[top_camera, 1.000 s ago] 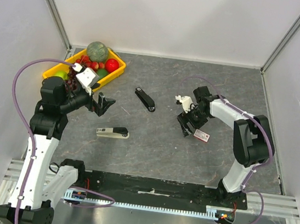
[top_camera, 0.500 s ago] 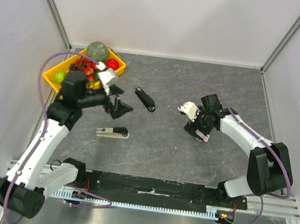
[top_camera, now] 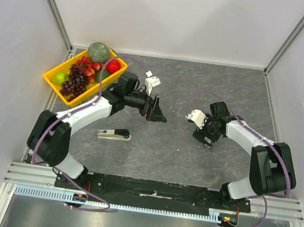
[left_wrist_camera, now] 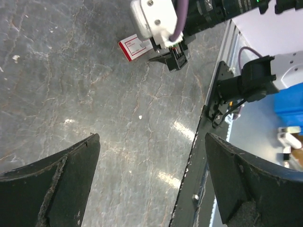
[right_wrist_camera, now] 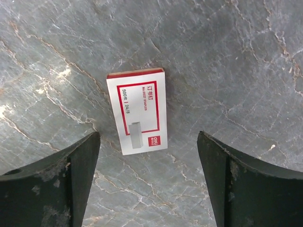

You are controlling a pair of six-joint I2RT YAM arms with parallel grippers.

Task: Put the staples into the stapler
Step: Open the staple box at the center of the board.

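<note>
The staples' box (right_wrist_camera: 137,111) is small, white and red, and lies flat and closed on the grey table. No loose strips show. My right gripper (right_wrist_camera: 149,137) is open and hovers just above it, one finger on each side, touching nothing. In the top view the right gripper (top_camera: 205,137) covers the box. A beige and black stapler (top_camera: 114,134) lies shut at the near left. My left gripper (top_camera: 159,115) is open and empty at mid table. Its wrist view shows the box (left_wrist_camera: 135,46) beneath the right gripper (left_wrist_camera: 173,59). A black stapler seen earlier is hidden under the left arm.
A yellow tray (top_camera: 54,84) with grapes, a melon and other fruit stands at the far left. White walls close in the table on three sides. The black rail (top_camera: 153,189) with the arm bases runs along the near edge.
My left arm has swung right from beside the fruit tray to mid table, covering the black stapler. My right gripper has shifted slightly right, settling over the box.
</note>
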